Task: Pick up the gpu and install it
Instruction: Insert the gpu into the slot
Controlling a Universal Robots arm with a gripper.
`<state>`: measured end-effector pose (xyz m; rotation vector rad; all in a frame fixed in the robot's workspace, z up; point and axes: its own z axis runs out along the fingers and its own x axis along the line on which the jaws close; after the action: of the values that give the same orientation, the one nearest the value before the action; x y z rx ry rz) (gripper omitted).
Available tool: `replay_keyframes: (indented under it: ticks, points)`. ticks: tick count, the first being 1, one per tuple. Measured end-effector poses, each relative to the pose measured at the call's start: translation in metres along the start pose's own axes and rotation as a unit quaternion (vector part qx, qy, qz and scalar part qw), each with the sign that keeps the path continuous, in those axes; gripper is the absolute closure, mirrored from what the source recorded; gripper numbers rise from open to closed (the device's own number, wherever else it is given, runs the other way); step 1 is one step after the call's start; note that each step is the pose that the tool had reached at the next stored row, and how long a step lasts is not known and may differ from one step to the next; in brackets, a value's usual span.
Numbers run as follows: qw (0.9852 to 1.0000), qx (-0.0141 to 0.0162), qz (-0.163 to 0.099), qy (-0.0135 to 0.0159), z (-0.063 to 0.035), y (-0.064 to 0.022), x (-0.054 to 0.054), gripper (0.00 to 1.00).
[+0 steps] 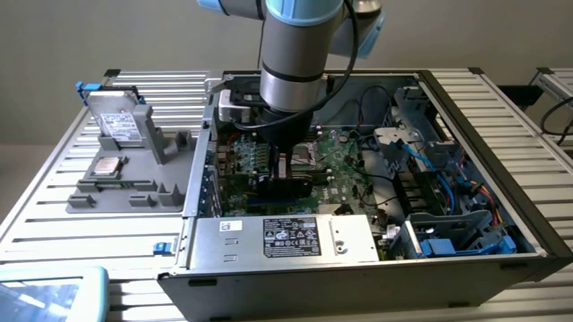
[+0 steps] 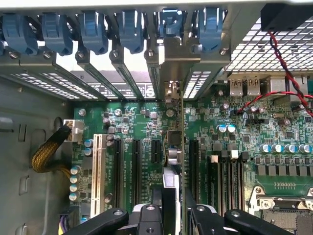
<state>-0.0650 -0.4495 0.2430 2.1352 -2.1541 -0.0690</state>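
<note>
Grip on the gpu (image 2: 181, 127): pinched between the two fingers (image 2: 149, 220) of the gripper (image 2: 173, 213), inside the open computer case (image 1: 358, 295). Stands on its edge, low over the motherboard (image 2: 288, 132). Runs with its long axis straight away from the fingers, silver bracket (image 2: 178, 58) at the far end, at the rear slot covers (image 2: 122, 73). Lies parallel to the black expansion slots (image 2: 117, 166); cannot tell whether already seated.
</note>
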Motion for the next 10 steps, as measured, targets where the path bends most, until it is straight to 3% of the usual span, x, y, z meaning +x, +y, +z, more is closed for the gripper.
replay_keyframes:
  ticks: [10]
  points:
    - [1.0000, -0.0033, 0.000, -0.0016, 0.0006, -0.0001, 0.0008, 0.73]
